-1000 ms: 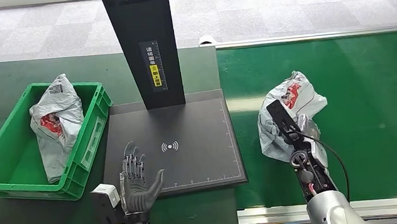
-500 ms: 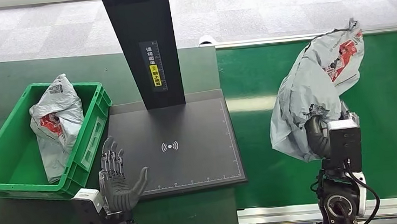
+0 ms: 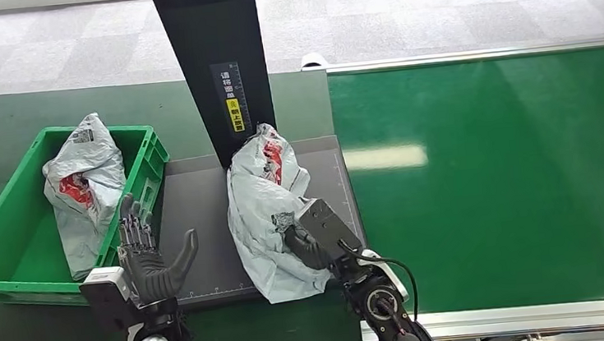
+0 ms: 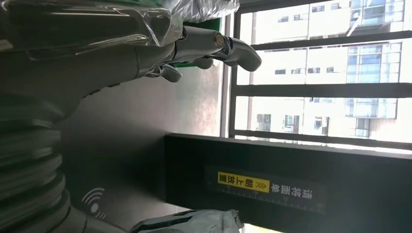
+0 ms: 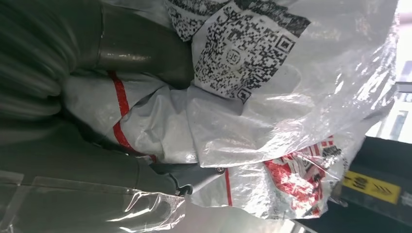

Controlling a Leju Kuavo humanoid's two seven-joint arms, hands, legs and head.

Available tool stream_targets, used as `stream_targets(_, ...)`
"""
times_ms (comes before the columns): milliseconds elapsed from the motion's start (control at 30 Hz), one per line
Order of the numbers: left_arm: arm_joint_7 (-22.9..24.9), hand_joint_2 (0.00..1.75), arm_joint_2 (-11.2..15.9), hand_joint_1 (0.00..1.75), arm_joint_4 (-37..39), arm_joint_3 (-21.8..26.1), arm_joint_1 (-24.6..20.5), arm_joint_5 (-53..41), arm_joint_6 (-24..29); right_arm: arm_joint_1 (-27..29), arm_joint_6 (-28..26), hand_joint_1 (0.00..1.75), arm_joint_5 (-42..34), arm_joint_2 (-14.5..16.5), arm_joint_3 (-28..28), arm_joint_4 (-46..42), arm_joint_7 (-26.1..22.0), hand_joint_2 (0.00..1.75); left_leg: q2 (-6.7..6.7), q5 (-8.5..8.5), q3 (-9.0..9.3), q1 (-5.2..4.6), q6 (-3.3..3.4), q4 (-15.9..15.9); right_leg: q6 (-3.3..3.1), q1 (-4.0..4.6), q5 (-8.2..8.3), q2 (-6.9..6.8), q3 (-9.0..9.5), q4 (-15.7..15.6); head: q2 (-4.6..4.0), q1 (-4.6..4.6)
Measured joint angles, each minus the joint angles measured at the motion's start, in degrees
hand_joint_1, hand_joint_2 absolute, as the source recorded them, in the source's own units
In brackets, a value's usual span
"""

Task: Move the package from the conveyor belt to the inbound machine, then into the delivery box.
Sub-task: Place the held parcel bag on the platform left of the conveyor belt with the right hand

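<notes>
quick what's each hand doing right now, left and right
Left hand: open, fingers apart, holding nothing, raised beside the green box.
Right hand: grips the grey package on the black machine plate.

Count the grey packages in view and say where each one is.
2. One package lies in the green box. The other rests on the black machine plate, held by the right hand. More could be hidden beneath the one in the box.

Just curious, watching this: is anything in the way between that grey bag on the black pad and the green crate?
Partly. The left hand hovers open above the pad's edge beside the green crate, on the bag's path. Another bag already lies in the crate, with room beside it.
</notes>
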Motion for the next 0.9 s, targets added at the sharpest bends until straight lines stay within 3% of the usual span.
stream_targets(33, 0.05, 1.75, 0.03, 0.0, -0.17, 0.41, -0.03, -0.16, 0.03, -0.31, -0.42, 0.17, 0.28, -0.01, 0.45, 0.86, 0.5, 1.75, 0.0, 0.0, -0.01, -0.01, 0.0, 0.0, 0.0, -0.01, 0.0, 0.0, 0.0, -0.01, 0.0, 0.01)
stream_targets(67, 0.05, 1.75, 0.05, 0.0, -0.35, 0.78, -0.06, -0.32, 0.05, -0.55, -0.89, 0.0, 0.67, -0.02, 0.79, 1.57, 0.89, 1.31, 0.0, -0.01, -0.01, -0.02, 0.0, 0.01, 0.0, -0.03, 0.0, 0.0, -0.01, -0.01, 0.0, 0.01)
stream_targets(167, 0.06, 1.75, 0.08, 0.0, -0.75, 1.61, -0.08, -0.7, 0.07, -0.78, -1.92, 0.0, 1.6, -0.08, 1.22, 2.63, 0.99, 0.0, 0.0, -0.01, -0.02, -0.05, 0.01, 0.02, 0.0, -0.05, 0.0, 0.0, -0.02, -0.02, 0.0, 0.0)
stream_targets(300, 0.04, 1.75, 0.0, 0.0, -0.98, 1.92, -0.13, -1.73, -0.28, -0.43, -2.54, 0.0, 2.22, -0.66, 0.97, 1.45, -1.94, 0.0, 0.0, -0.01, 0.0, -0.04, 0.01, 0.02, 0.0, -0.05, 0.01, 0.0, -0.07, -0.03, 0.0, -0.01)
stream_targets(500, -0.02, 1.75, -0.42, 0.0, -0.98, 2.13, -0.49, -3.0, -1.68, 2.94, -1.07, 0.0, 0.11, -2.93, -2.89, -9.86, -7.48, 0.0, 0.0, -0.02, -0.01, -0.04, 0.01, 0.02, 0.0, -0.05, 0.01, 0.01, -0.08, -0.03, 0.0, 0.0)
stream_targets(633, 1.52, 1.75, -0.51, 0.0, -0.9, 2.32, -0.84, -4.42, -3.78, 5.98, -0.21, 0.0, -0.9, -4.43, -6.16, -17.84, -10.19, 1.75, 0.0, -0.03, -0.01, -0.04, 0.02, 0.03, 0.0, -0.05, 0.0, 0.01, -0.09, -0.05, 0.0, -0.01)
stream_targets(767, 7.0, 1.75, -0.52, 0.0, 0.19, 2.17, -1.3, -8.88, -7.13, 10.09, -1.07, 0.0, -3.68, -6.05, -10.78, -25.55, -14.69, 1.75, -0.04, -0.04, 0.0, -0.05, 0.02, 0.04, 0.01, -0.06, 0.0, -0.03, -0.09, -0.06, 0.0, -0.01)
stream_targets(900, 17.98, 1.75, -0.34, 0.0, 3.98, 0.37, -2.52, -24.27, -11.21, 14.97, -0.53, 0.0, -8.54, -6.91, -18.74, -35.07, -19.53, 1.75, -0.15, -0.05, -0.07, -0.06, 0.03, 0.05, 0.01, -0.07, 0.0, -0.13, -0.08, -0.07, 0.0, 0.0)
